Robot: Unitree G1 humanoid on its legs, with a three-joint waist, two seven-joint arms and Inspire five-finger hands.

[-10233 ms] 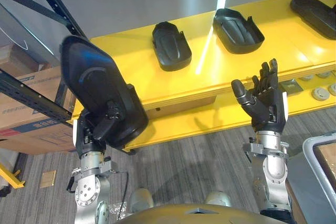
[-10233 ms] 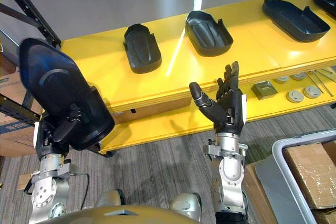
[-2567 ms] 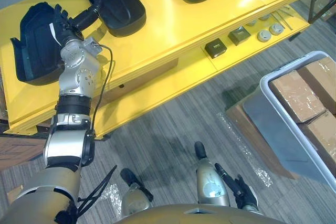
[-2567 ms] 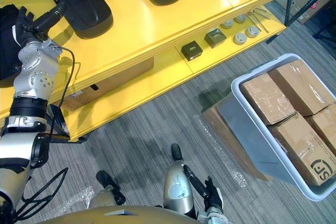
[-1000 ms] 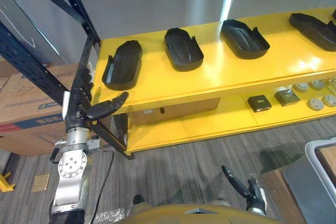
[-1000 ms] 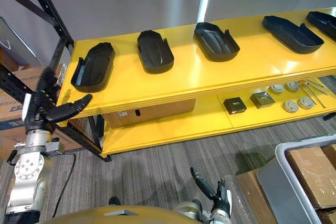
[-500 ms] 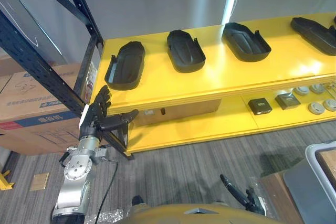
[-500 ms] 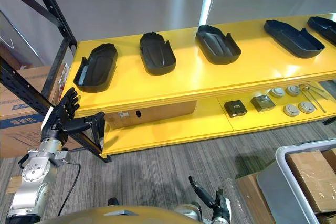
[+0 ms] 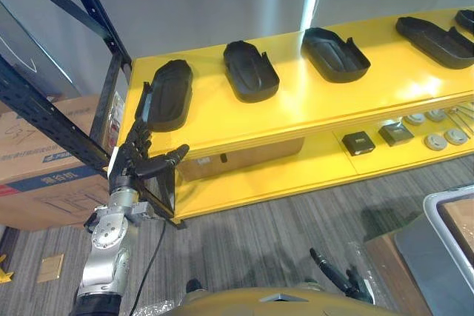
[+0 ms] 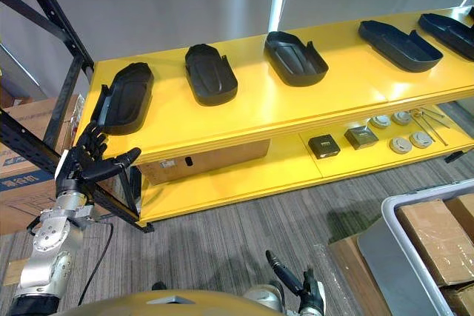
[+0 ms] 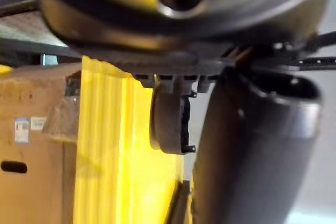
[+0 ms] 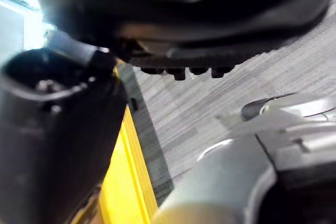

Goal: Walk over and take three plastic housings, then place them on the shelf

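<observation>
Several black plastic housings lie in a row on the yellow shelf top [image 9: 296,105]. The leftmost housing [image 9: 169,95] rests at the shelf's left end, with several others [image 9: 250,70] [image 9: 335,54] beside it. My left hand [image 9: 137,159] hovers open and empty in front of the shelf's left corner, just below that leftmost housing, which also shows past the fingers in the left wrist view [image 11: 168,121]. My right hand [image 10: 300,283] hangs low over the floor with straight fingers and nothing in it.
A dark blue rack upright [image 9: 89,12] and cardboard boxes [image 9: 44,175] stand at the left. The lower shelf carries small parts [image 9: 359,142] and a box [image 9: 237,155]. A grey bin [image 10: 385,246] holding cardboard boxes sits at the lower right on the grey carpet.
The housing that my left hand carried ten seconds ago now lies at the shelf's left end. That hand has drawn back empty and the right arm has dropped low. The view shifted slightly.
</observation>
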